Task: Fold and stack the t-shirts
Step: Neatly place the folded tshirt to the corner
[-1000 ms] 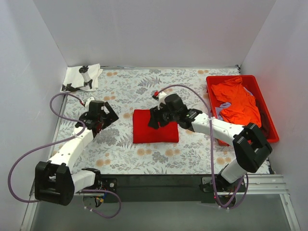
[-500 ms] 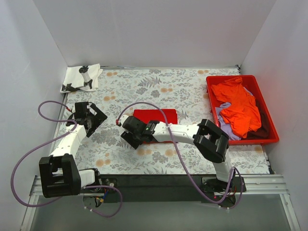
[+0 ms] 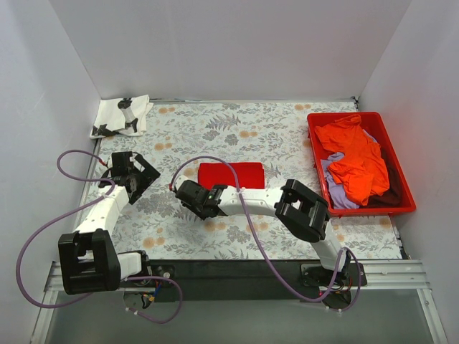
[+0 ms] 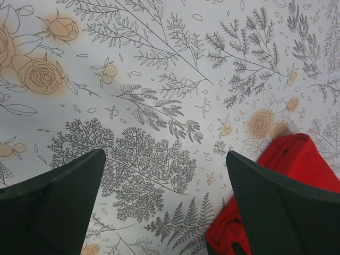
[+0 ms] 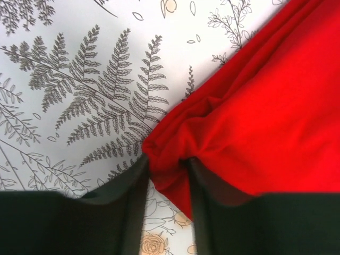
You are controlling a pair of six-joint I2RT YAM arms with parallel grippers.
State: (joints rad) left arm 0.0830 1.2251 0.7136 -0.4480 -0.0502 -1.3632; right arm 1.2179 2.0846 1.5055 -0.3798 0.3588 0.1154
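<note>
Over the floral table (image 3: 237, 132), left claw (image 4: 164, 156) spread beside the red t-shirt (image 3: 231, 174), the right claw (image 5: 167, 178) is pinching its corner, risking dragging the fold open.

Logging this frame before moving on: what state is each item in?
red shirt: folded, flat on table, near-left corner pinched.
right gripper: shut on red shirt's corner.
left gripper: open, empty, above table.
white shirt: roughly folded, far-left corner.
orange shirt: crumpled, atop pile in tray.
lavender shirt: crumpled, under orange shirt.
</note>
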